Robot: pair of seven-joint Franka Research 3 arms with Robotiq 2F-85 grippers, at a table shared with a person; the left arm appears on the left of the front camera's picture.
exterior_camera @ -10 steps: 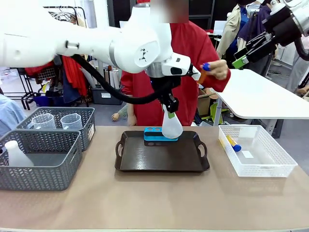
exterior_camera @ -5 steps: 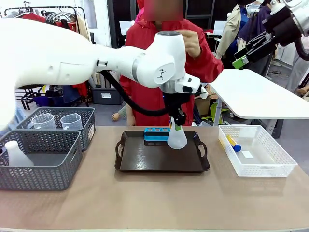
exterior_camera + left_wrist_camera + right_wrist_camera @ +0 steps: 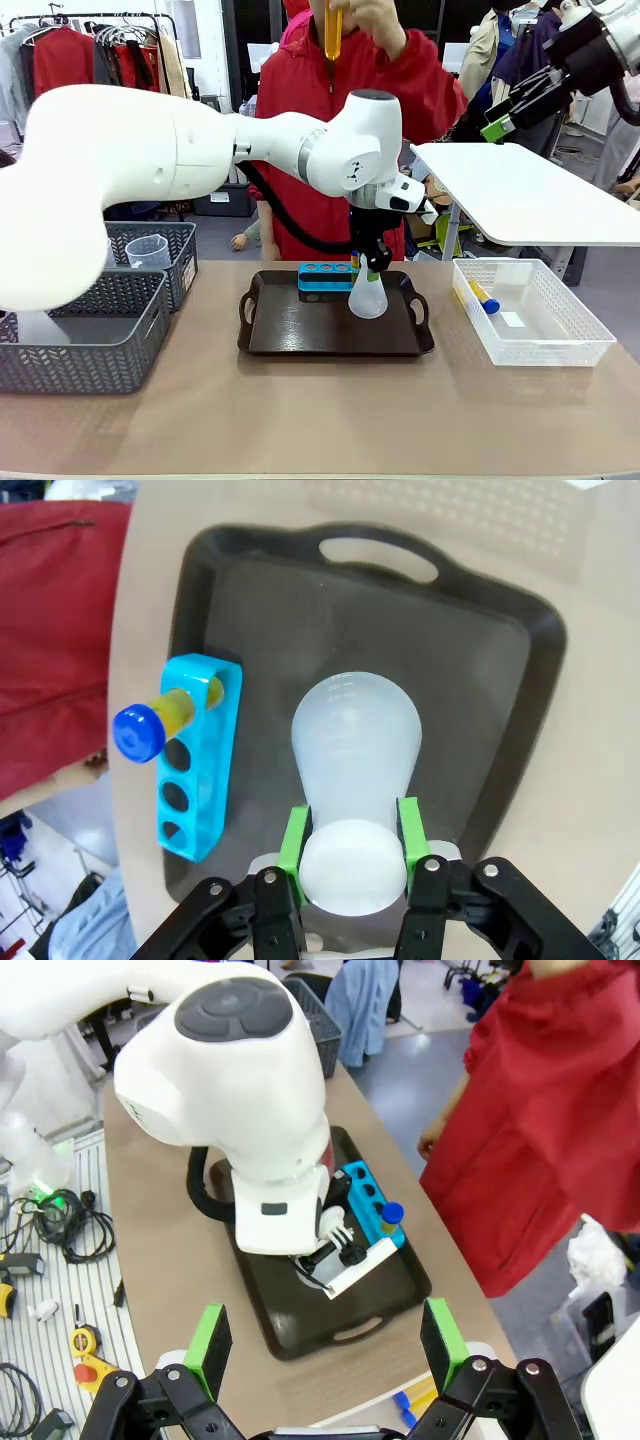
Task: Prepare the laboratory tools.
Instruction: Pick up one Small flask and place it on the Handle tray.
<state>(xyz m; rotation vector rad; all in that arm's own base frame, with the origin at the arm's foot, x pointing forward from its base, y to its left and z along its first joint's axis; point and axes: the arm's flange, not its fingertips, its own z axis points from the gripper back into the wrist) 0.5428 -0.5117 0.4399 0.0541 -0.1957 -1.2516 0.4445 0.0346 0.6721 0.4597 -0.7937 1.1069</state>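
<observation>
My left gripper (image 3: 368,268) is shut on the neck of a translucent white conical flask (image 3: 368,297), held upright with its base still a little above the dark tray (image 3: 300,330). In the left wrist view the green pads (image 3: 293,838) clamp the flask's neck (image 3: 355,742). Beside it on the tray lies a blue rack (image 3: 192,755) holding one orange tube with a blue cap (image 3: 140,730). The person holds another orange tube (image 3: 333,30) up high. A further tube (image 3: 484,297) lies in the white basket. My right gripper (image 3: 510,105) hangs open, high at the right, its jaws (image 3: 325,1338) holding nothing.
Two grey woven baskets (image 3: 150,295) stand at the left, the rear one holding a clear beaker (image 3: 148,250). The white mesh basket (image 3: 540,345) sits at the right. My left arm (image 3: 180,160) spans the left half of the table. A person in red stands behind the tray.
My left arm has carried the flask to the right and down toward the tray's right part. The person's hand has lifted an orange tube from chest height to above the shoulder.
</observation>
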